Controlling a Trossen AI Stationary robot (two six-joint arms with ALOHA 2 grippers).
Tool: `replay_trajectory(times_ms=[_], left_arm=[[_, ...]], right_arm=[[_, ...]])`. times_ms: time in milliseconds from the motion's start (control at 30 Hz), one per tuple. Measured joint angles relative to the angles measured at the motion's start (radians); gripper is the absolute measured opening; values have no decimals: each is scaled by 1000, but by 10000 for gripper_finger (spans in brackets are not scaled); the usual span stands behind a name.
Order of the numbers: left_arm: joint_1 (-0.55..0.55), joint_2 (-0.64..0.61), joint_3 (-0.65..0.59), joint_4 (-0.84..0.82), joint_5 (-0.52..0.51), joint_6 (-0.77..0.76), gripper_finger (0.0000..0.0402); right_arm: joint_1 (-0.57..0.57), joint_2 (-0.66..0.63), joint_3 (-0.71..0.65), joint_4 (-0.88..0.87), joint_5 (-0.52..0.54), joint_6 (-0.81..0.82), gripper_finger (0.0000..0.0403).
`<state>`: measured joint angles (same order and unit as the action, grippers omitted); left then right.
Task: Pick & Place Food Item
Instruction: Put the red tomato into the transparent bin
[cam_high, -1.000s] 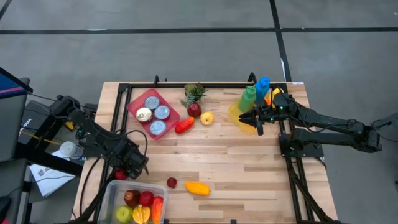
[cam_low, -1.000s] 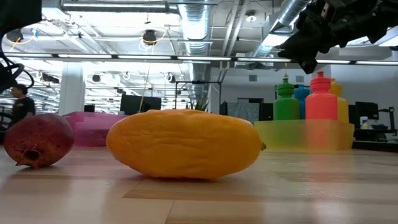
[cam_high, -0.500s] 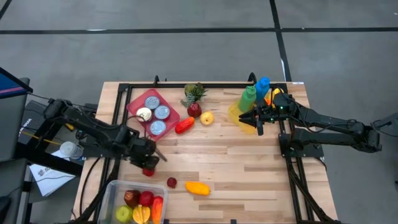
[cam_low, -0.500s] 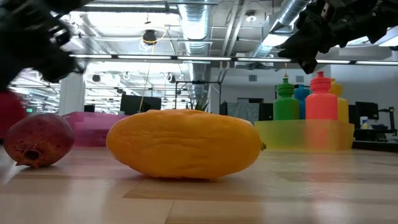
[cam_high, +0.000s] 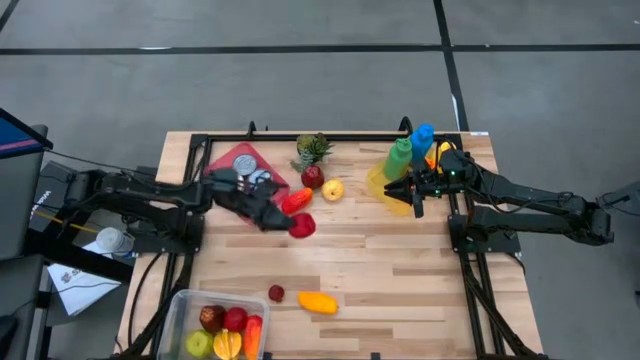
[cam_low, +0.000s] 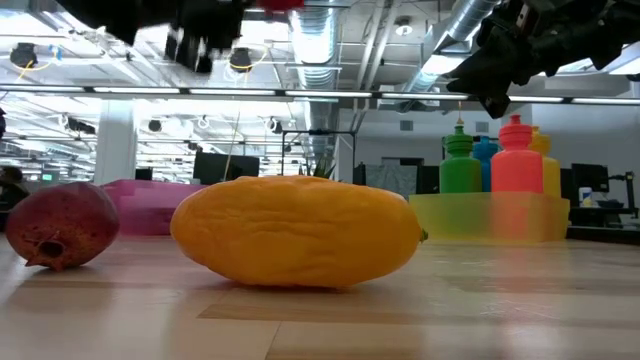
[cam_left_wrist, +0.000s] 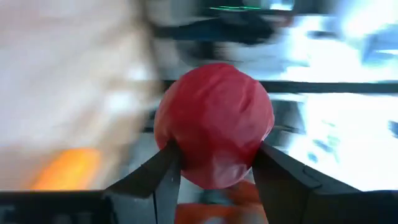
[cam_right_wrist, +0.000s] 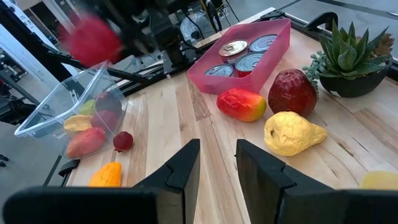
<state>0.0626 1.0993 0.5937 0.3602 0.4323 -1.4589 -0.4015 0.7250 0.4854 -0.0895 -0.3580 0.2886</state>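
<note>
One red fruit (cam_high: 302, 224) at frame centre-left: we are gripping it in the left claw (cam_high: 292, 222) above the table (cam_high: 400, 270). Round skin risks slipping out. Right claw (cam_high: 404, 188), upper right, is waiting part-open.

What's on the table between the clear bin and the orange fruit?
A small dark red fruit lies between the clear bin and the orange fruit, in the high view.
</note>
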Motion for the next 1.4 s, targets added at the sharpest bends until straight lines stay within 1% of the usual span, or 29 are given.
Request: replay_trajectory(times_ms=[67, 133, 233, 300, 367, 433, 533, 567, 633, 700, 767, 900, 1067, 1333, 1400], left_arm=[[-14, 0, 2, 173, 21, -90, 168], [-58, 0, 29, 264, 30, -169, 168], [-173, 0, 140, 227, 49, -224, 167], [-254, 0, 240, 99, 76, -237, 165], [-318, 11, 342, -92, 113, -233, 163], [-381, 12, 430, -322, 124, -209, 163], [-467, 8, 522, -590, 99, -201, 166], [-499, 6, 541, -676, 73, -210, 166], [-575, 7, 564, -791, 3, -263, 166], [-655, 13, 572, -857, -49, -340, 167], [-731, 33, 573, -877, -82, -412, 167], [-842, 88, 572, -959, -85, -522, 167], [-889, 161, 572, -1096, -82, -606, 168], [-939, 279, 572, -1263, -82, -610, 168], [-953, 302, 572, -1296, -58, -618, 168]], right_arm=[[0, 0, 0, 0, 0, 0, 98], [0, 0, 0, 0, 0, 0, 98], [0, 0, 0, 0, 0, 0, 98], [0, 0, 0, 0, 0, 0, 98], [-1, 0, 0, 0, 0, 0, 98], [0, 0, 0, -1, 2, 0, 98], [0, 0, 0, -3, 20, 0, 98], [-1, 0, 0, -3, 23, 0, 98], [-1, 0, 0, -3, 23, 0, 98], [0, 0, 0, -8, 23, 0, 98], [0, 0, 0, -19, 23, 0, 98], [0, 0, 0, -30, 23, -1, 98], [-1, 1, 0, -50, 26, -26, 98], [-1, 1, 0, -58, 46, -35, 98], [-1, 1, 0, -61, 46, -35, 98]])
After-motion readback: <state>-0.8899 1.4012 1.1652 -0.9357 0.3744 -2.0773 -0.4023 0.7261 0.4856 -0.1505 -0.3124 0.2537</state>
